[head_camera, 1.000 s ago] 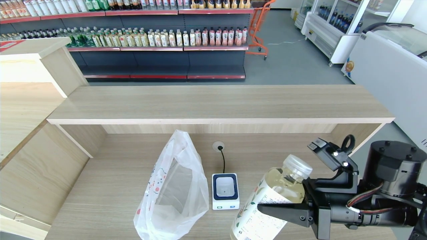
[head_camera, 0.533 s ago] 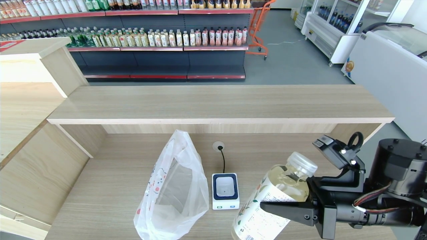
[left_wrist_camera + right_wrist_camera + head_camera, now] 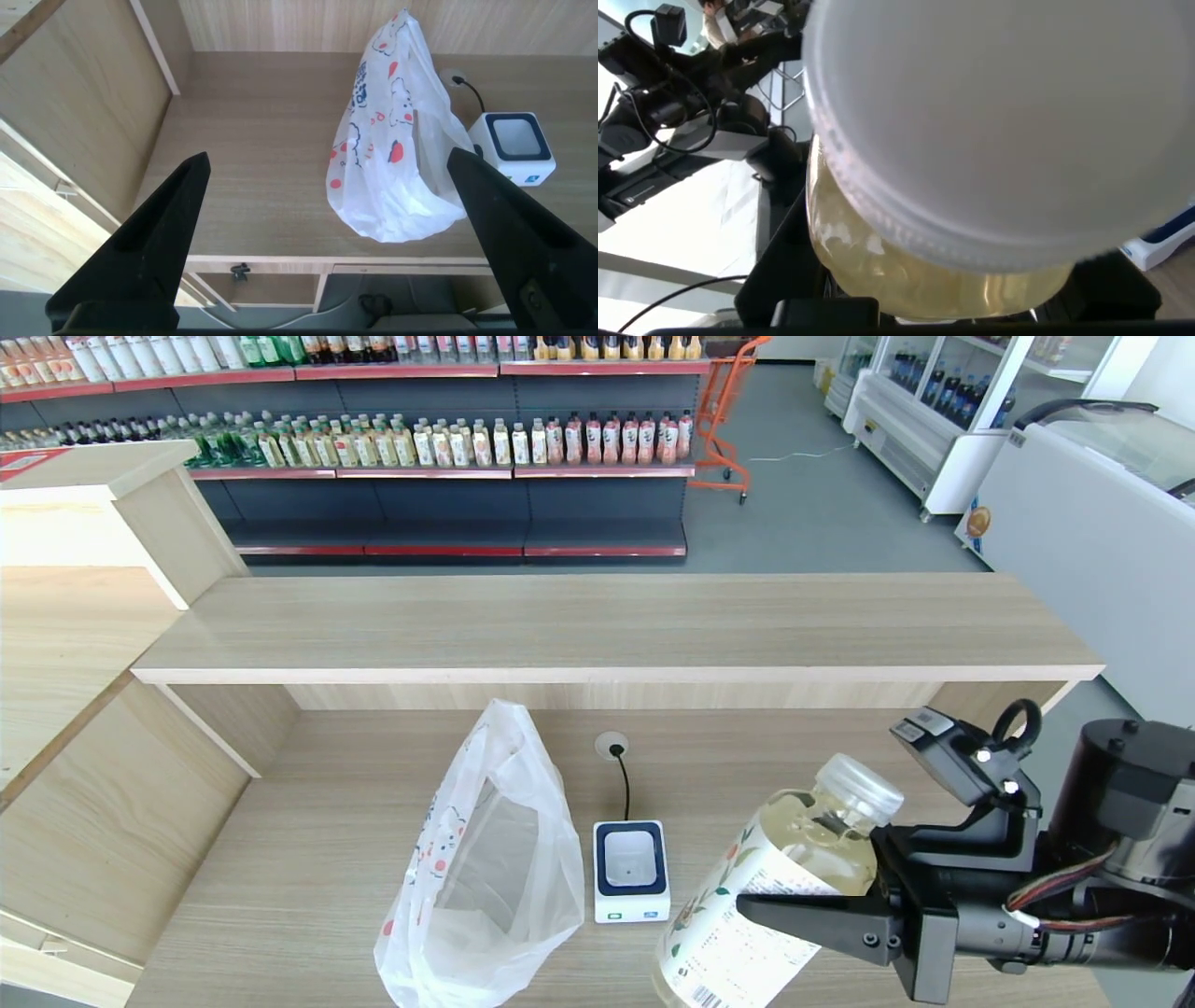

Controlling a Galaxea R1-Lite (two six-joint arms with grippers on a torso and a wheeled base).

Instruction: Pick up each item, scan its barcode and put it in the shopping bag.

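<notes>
My right gripper (image 3: pixel 845 896) is shut on a clear bottle (image 3: pixel 761 901) of pale yellow drink with a white flowered label and a white cap, held tilted above the counter's front right. Its cap (image 3: pixel 999 121) and the liquid below it sit close to the right wrist camera. The white barcode scanner (image 3: pixel 631 871) with a dark-rimmed window lies on the counter just left of the bottle. A white plastic shopping bag (image 3: pixel 485 868) with red print stands open left of the scanner. My left gripper (image 3: pixel 327 233) is open, high over the counter, with the bag (image 3: pixel 397 140) and scanner (image 3: pixel 516 145) beyond it.
The scanner's black cable (image 3: pixel 624 784) runs back to a round port (image 3: pixel 611 744) in the counter. A raised wooden ledge (image 3: pixel 616 625) spans the back, and a side wall (image 3: pixel 112 821) closes the left. Bare counter (image 3: pixel 299 859) lies left of the bag.
My right arm has shifted a little to the right and up with the bottle, away from the scanner. The bag and scanner stayed still.
</notes>
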